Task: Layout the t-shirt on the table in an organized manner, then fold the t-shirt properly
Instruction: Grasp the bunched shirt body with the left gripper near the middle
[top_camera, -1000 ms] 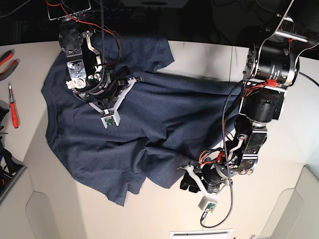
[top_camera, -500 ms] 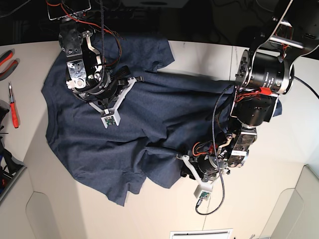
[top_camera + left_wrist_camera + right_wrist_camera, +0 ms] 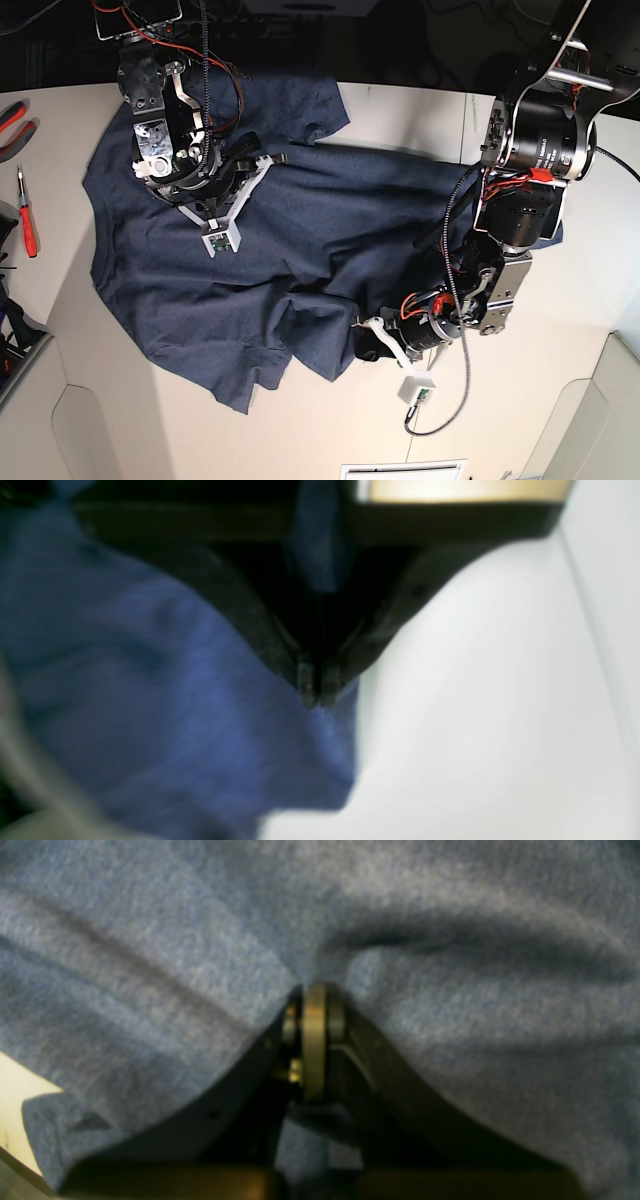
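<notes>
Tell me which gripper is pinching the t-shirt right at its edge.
The left gripper: it is shut on the t-shirt at its edge, bare table alongside. The right gripper grips mid-cloth.

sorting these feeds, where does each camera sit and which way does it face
Base: overhead, looking down on the table and shirt; both arms show.
Left wrist: on the left arm, looking along its shut hand at the shirt's edge.
Right wrist: on the right arm, its shut hand in cloth.
All share the shirt.

left gripper | fingers closed since earlier, now pinching t-shirt edge
</notes>
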Controlling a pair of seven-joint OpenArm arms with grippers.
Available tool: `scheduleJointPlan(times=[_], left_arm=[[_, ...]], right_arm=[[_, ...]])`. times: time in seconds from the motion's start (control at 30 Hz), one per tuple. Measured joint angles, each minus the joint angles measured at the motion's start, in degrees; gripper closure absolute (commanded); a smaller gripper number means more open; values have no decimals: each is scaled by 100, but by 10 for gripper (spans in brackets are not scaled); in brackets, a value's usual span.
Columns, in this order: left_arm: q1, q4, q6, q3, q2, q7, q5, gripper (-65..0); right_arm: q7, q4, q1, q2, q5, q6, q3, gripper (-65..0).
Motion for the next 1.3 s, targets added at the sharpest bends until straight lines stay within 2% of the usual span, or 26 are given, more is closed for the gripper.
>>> scheduleJointPlan(times=[0.03,0.13,0.2,0.33,0.6,0.87,0.93,1.03,1.07,1.13,1.17,1.23,1.3], left_arm=[[96,260,-179,-153,-22,157,-363,0],[540,1134,-170,-662,-13,693,-1191,0],[881,1687,-170,-911,-13,1086,-1423,0],[1460,2406,-164,-984,-33,1731,-1683,0],[2450,2516,-164,-968,-17,2109,-2343,0],[2660,3150,-160,-973,-22,3941,-3650,0],[2660,3412,-162,-973,-20,4192,-3985,0],[2640,3716,-160,-970,-22,4057,-4026,0],[2623,3766,-160,-973,-20,3958,-3893,-65],[2544,3773,-192,-968,-20,3582,-3195,-226],[2529,3773,-186,-968,-20,3224,-2822,-268],[2518,3773,-186,-975,-22,2400,-2059,-276],[2518,3773,-177,-949,-22,1840,-1370,-276]], right_arm=[[0,0,-2,0,-2,0,0,0],[4,0,-2,0,-2,-2,0,0],[11,0,-4,0,0,0,2,0],[17,0,-4,0,-7,0,0,0],[24,0,-2,0,-4,0,0,0],[44,0,-2,0,-4,0,0,0],[44,0,-4,2,-4,0,0,0],[63,0,-4,2,-2,0,0,0],[63,0,-4,2,-2,0,0,0],[63,0,-7,2,-4,0,0,0],[63,0,-9,2,-4,0,0,0],[70,0,-13,2,-7,0,0,0],[90,0,-15,2,-87,0,0,0]])
